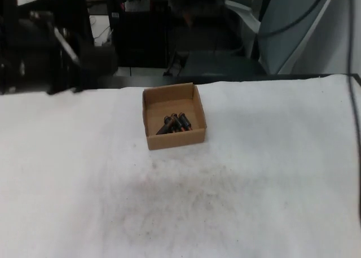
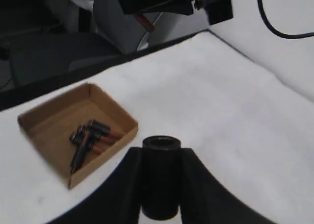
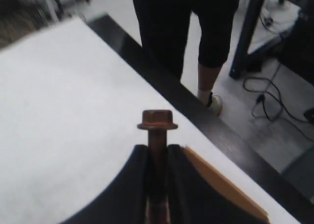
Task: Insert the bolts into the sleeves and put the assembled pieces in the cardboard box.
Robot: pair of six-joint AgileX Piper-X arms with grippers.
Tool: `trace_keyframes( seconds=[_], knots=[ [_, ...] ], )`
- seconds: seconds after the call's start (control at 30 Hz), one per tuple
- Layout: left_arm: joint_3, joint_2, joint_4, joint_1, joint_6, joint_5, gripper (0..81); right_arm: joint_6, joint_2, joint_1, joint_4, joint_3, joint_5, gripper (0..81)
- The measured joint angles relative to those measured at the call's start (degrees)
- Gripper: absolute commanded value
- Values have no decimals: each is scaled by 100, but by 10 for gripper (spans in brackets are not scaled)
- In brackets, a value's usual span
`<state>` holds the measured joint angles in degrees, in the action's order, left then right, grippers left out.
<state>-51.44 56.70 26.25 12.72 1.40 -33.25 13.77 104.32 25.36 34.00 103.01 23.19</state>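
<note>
Dark assembled pieces [image 1: 175, 123] are noted inside the brown cardboard box [image 1: 169, 91] on the white tabletop [image 1: 259, 179], a black cylindrical sleeve [image 2: 161, 185] is clamped in the left end effector [image 2: 161, 158] and a copper-coloured flanged bolt [image 3: 157, 121] in the right end effector [image 3: 158, 153], so one insertion and boxing are judged outstanding.

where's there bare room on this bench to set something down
The white cloth-covered bench is bare on both sides of the small brown cardboard box and across the whole near stretch in front of it. The only crowding is inside the box, where dark assembled pieces lie toward its near wall.
</note>
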Motion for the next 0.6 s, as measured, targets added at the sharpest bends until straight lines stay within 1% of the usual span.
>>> trace_keyframes(
  seconds=[0.13, 0.23, 0.27, 0.3, 0.37, 0.4, 0.5, 0.53, 0.6],
  knots=[
    [537, -5, -1323, 0, -1038, -269, 3, -737, -372, -208, -405, 0, 784, 8],
    [1218, -5, -2462, 0, -1783, -396, 3, -1007, -614, -298, -498, 0, 1245, 8],
    [1434, -5, -2861, 0, -2093, -419, 3, -1134, -691, -311, -503, 0, 1515, 8],
    [1641, 25, -3322, 0, -2441, -427, 3, -1148, -764, -310, -501, 0, 1545, 8],
    [1950, 82, -4154, 0, -3006, -461, 3, -1283, -830, -310, -521, 0, 1837, 8],
    [2099, 125, -4577, 0, -3293, -466, 3, -1470, -935, -310, -561, 0, 2107, 8],
    [2369, 281, -5544, 0, -3910, -477, 3, -1678, -1022, -285, -709, 0, 2366, 8],
    [2377, 291, -5596, 0, -3910, -477, 3, -1781, -1053, -269, -811, -13, 2474, 8],
    [2417, 484, -6213, 0, -4306, -625, 3, -2112, -1146, -232, -1168, -152, 2631, 8]
  ],
)
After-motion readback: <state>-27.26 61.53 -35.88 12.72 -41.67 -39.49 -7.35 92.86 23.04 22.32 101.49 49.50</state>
